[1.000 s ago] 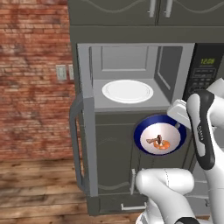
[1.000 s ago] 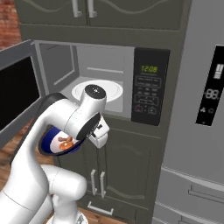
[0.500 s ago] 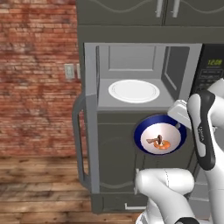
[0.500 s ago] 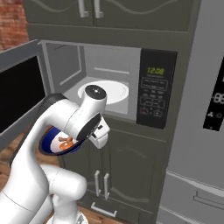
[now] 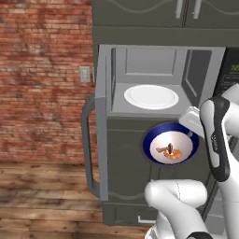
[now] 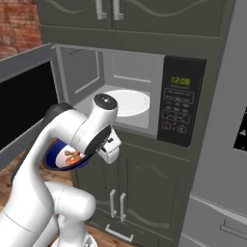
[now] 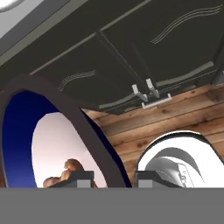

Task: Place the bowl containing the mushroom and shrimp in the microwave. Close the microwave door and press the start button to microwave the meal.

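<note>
Bowl (image 5: 170, 143) clenched at rim by tool (image 7: 114, 178), held below open microwave (image 5: 158, 79); door (image 5: 99, 121) swung left.

Bowl (image 5: 171, 147): glossy glazed look, dark blue outside, smooth white inside. Microwave (image 5: 158, 79): matt grey walls like painted metal; turntable plate (image 5: 151, 97) smooth white. Microwave door (image 6: 21, 103): dark glass window. Brick wall (image 5: 44, 79), upper left: rough. Floor (image 5: 46, 196), lower left: wood planks. Cabinet fronts (image 6: 140, 188): matt grey.
</note>
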Robot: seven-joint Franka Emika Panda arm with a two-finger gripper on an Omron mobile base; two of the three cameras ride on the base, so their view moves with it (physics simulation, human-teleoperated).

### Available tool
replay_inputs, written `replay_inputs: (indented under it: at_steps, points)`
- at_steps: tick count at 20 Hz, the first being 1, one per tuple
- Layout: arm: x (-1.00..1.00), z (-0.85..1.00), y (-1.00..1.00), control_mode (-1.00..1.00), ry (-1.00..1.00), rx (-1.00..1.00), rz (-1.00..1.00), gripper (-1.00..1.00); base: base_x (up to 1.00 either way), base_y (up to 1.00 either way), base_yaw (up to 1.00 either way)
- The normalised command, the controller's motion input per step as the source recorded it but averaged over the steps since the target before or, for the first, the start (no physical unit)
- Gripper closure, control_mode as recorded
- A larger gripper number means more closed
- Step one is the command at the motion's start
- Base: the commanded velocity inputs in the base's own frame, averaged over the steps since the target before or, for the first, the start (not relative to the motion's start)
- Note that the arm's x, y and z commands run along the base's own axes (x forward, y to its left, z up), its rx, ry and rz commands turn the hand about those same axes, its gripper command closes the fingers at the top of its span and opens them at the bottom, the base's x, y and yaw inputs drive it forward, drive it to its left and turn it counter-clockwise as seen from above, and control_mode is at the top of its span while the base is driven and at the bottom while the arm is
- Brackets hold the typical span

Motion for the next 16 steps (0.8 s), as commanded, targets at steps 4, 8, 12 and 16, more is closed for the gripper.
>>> replay_inputs:
  at_steps: [4, 8, 12, 16]
  points:
    - [0.00, 0.00, 0.00, 1.00, 0.00, 0.00, 0.00, 1.00, -0.05, 0.00, 0.19]
    - [0.00, 0.00, 0.00, 1.00, 0.00, 0.00, 0.00, 1.00, -0.07, 0.00, 0.19]
    - [0.00, 0.00, 0.00, 1.00, 0.00, 0.00, 0.00, 1.00, -0.01, 0.00, 0.16]
    - [0.00, 0.00, 0.00, -1.00, 0.00, 0.00, 0.02, 1.00, 0.00, 0.00, 0.05]
